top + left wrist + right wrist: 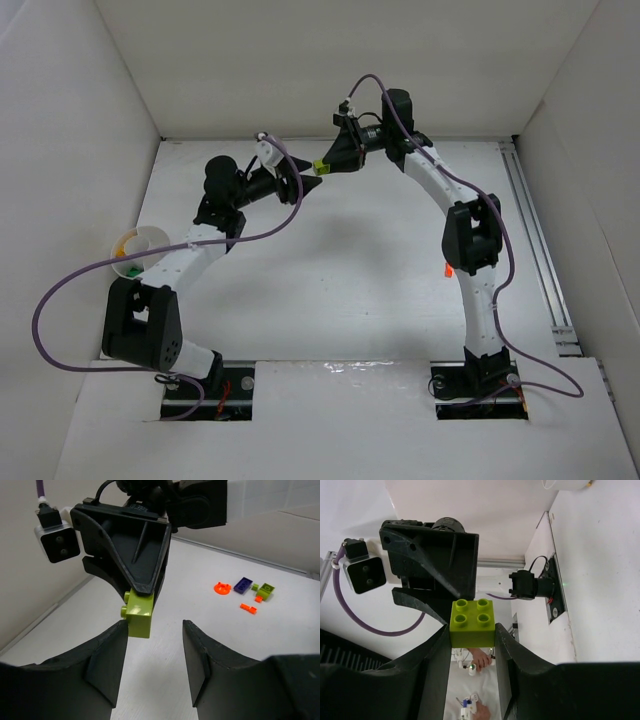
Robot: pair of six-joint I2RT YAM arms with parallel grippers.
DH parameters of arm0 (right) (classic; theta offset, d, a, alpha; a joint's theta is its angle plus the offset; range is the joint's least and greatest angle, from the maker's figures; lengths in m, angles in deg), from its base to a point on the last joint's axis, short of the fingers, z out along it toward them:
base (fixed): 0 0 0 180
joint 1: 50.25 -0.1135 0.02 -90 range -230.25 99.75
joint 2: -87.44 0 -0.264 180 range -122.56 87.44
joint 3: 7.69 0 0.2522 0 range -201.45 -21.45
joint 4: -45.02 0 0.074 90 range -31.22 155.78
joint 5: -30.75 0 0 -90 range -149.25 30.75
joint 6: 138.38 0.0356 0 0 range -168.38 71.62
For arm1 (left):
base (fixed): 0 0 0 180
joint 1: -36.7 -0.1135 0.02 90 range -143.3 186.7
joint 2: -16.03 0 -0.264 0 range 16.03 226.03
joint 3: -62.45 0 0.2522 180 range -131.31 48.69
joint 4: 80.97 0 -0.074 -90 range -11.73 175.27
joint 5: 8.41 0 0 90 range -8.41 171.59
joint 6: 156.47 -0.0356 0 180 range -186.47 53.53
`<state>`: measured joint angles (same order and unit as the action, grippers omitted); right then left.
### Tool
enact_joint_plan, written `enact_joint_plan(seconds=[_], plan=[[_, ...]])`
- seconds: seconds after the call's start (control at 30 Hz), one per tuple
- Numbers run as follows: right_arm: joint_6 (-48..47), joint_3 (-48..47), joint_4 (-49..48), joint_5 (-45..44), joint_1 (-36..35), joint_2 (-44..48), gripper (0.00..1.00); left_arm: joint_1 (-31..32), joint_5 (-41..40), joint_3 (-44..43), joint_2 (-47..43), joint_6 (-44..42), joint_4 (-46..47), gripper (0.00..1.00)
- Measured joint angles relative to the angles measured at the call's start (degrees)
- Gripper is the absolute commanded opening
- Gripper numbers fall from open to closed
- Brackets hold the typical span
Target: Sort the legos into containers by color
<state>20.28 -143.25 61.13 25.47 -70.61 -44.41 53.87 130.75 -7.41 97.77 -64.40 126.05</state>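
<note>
Right wrist view: right gripper (472, 635) is pinching a lime-green lego (472, 622) tight, aloft over the table's (330, 290) far side. Left gripper (155, 630) is facing it, jaws partly open, holding nothing.

The white table (330, 290) carries a translucent cup (135, 250) at its left edge. Clustered legos lie elsewhere: an orange round piece (222, 587), a purple-blue plate (243, 584), a small green brick (266, 591) and orange bits (248, 608).

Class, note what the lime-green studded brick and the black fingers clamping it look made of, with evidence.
Lime-green studded brick: likely moulded plastic; smooth, slightly glossy, crisp round studs. Black fingers: probably hard plastic, maybe printed; matte, dull surface.
</note>
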Motion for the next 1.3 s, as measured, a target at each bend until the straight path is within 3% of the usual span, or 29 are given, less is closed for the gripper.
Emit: enact_joint_plan(seconds=[0.37,1.3], plan=[[0.6,0.0,-0.7,0.0,0.0,0.0,0.08,0.0,-6.0,1.3,-0.2,-3.1,-1.2,0.45],[5.5,1.8,-7.4,0.2,-1.0,0.0,0.08,1.5,-6.5,1.3,-0.2,-5.2,-1.2,0.42]])
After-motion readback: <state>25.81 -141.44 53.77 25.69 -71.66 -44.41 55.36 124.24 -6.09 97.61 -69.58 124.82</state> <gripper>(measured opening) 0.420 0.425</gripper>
